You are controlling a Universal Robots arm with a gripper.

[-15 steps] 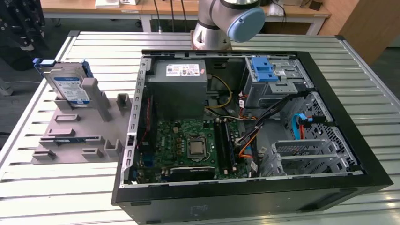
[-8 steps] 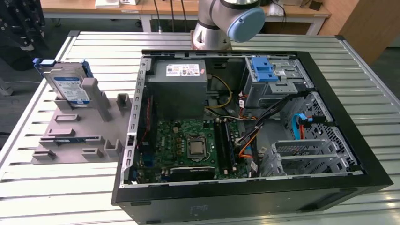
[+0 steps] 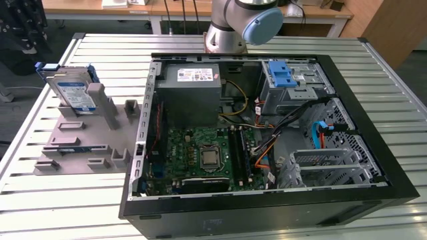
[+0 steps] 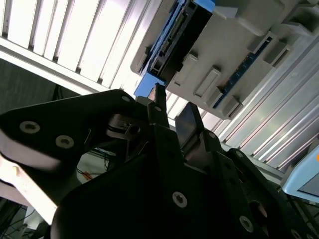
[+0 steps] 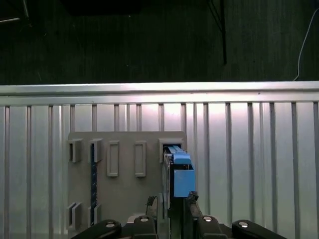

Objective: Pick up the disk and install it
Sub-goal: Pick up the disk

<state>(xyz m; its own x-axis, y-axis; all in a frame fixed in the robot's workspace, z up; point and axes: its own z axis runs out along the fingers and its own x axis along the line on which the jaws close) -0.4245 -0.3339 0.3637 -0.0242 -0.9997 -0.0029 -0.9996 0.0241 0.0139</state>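
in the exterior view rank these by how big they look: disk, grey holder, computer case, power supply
1. computer case
2. grey holder
3. power supply
4. disk, standing in that holder, partly hidden

Slatted metal table (image 3: 67, 210) lies below the gripper (image 5: 172, 199), unevenly lit. Dark floor (image 5: 124, 45) shows beyond its edge. Wooden desks (image 3: 187, 7) stand behind.

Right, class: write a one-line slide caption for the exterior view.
Disk upright in a grey holder on the slatted table, beside the open computer case.
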